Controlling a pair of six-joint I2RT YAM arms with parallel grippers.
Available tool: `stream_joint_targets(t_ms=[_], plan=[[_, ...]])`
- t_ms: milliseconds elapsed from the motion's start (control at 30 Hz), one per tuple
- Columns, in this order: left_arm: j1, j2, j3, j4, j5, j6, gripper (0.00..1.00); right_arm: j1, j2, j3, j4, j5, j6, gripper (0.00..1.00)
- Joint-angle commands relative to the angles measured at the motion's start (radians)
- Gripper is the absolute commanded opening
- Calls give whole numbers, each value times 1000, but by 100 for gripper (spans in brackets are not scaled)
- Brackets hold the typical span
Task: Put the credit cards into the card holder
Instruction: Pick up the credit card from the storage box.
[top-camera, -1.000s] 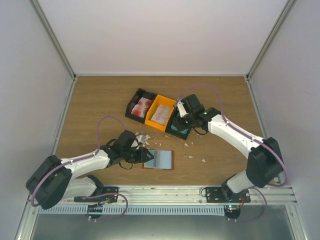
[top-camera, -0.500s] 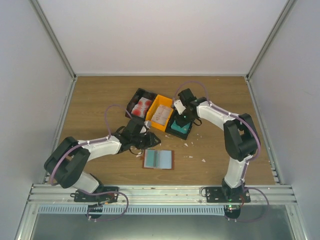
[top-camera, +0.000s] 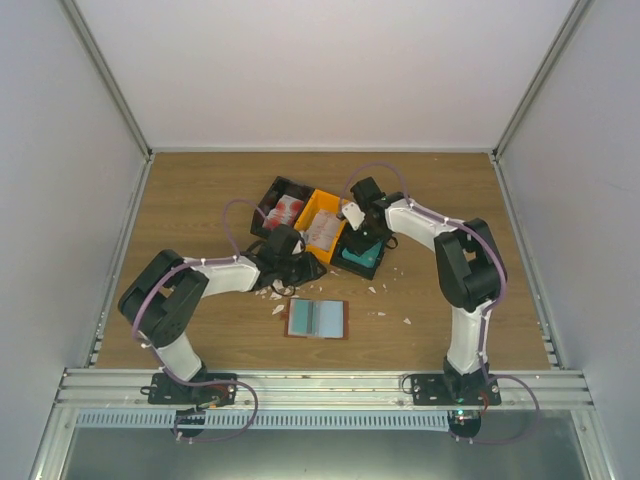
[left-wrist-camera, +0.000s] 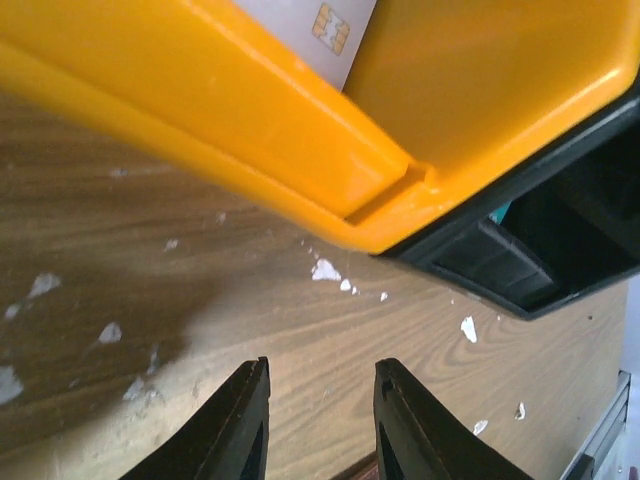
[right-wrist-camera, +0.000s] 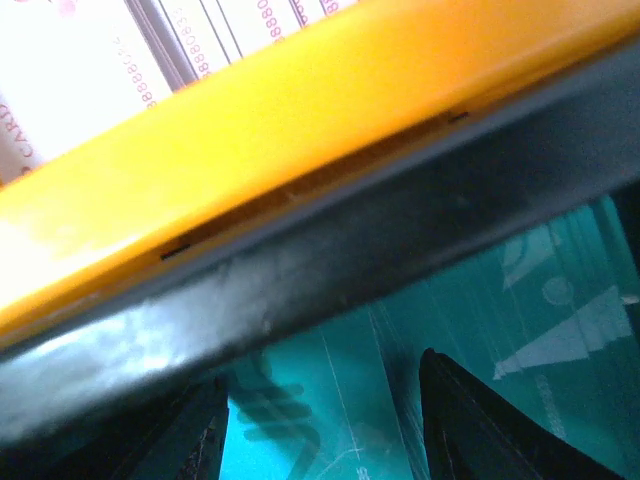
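From above, I see the card holder (top-camera: 317, 318) lying open and flat on the surface (top-camera: 200, 190), close to the near edge and about in its middle. A teal card is already in its left side, as far as I can see. Three trays stand in a row toward the centre: the left black tray (top-camera: 268, 215) with red-blotched credit cards (top-camera: 286, 211), the orange tray (top-camera: 312, 205) with pale credit cards (top-camera: 322, 231), and the right black tray (top-camera: 350, 268) with teal credit cards (top-camera: 364, 257). The left pincer (top-camera: 303, 268) is just beside the near wall of the orange tray. The right pincer (top-camera: 360, 240) is down in the right black tray. White scraps (top-camera: 278, 308) lie between the trays and the card holder.

In the left wrist view, the left pincer (left-wrist-camera: 318, 425) is released. Its fingers (left-wrist-camera: 245, 425) stand apart with only bare wood between them. The orange tray (left-wrist-camera: 300, 110) is very near in front, so I think one more push forward can shove the whole row.

In the right wrist view, the right pincer (right-wrist-camera: 325, 435) is also released. It is spread over a teal card (right-wrist-camera: 400, 320) and clamps nothing. The black wall (right-wrist-camera: 350, 250) is close by. The cards are thin and lie flat in a stack, so I fear that the fingertips slide over the top one, or lift two together. A finger can also catch the wall and tip the tray.
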Motion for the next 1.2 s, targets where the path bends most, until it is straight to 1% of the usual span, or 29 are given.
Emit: stream_joint_targets(t_ms=[0,300,700,967,1167], plan=[[10,42,59,41,-11,13,32,-7,33,26,-40,-16,-29,53],[12,125,120,26,-9,23,30,-7,4,24,-68,-65,-22,36],[19,150,158,3,-5,47,30,1,-64,-30,-87,-146,-27,26],[21,155,169,-5,2,53,30,20,-86,-53,-105,-162,-24,24],[21,156,169,-3,5,54,30,33,-120,-79,-107,-163,-18,25]])
